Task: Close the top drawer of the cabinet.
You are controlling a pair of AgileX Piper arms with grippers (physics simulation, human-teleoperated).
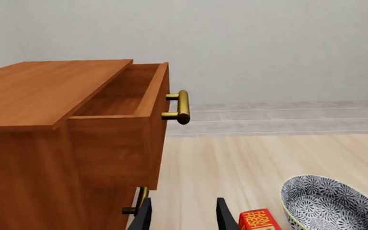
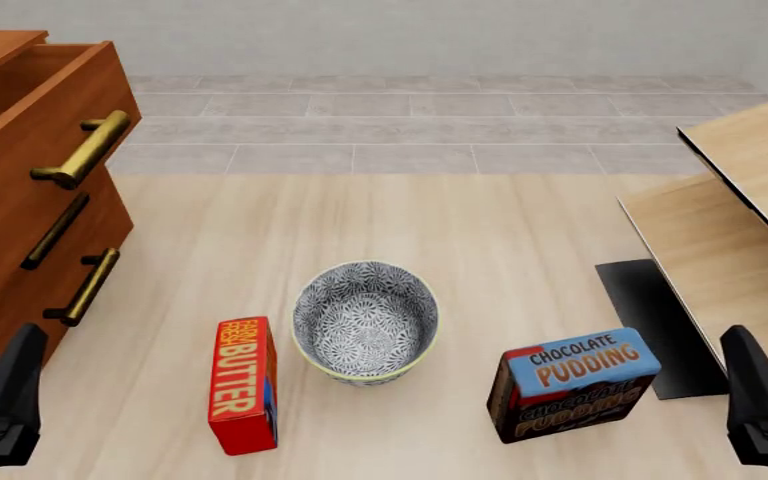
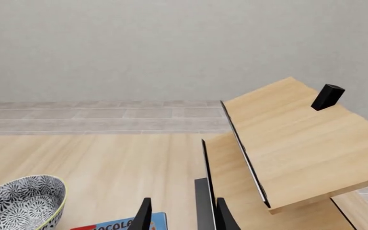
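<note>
The reddish-brown cabinet stands at the table's left. Its top drawer is pulled out, and its brass bar handle sticks out toward the table's middle. In the left wrist view the top drawer stands open and looks empty, with its handle ahead of and above my left gripper. My left gripper is open and empty, low at the near left beside the cabinet. My right gripper is open and empty at the near right, far from the cabinet.
A patterned bowl sits mid-table, a red butter box to its left and a chocolate pudding box to its right. Pale wood panels and a black mat stand at the right. Two lower drawer handles are shut in.
</note>
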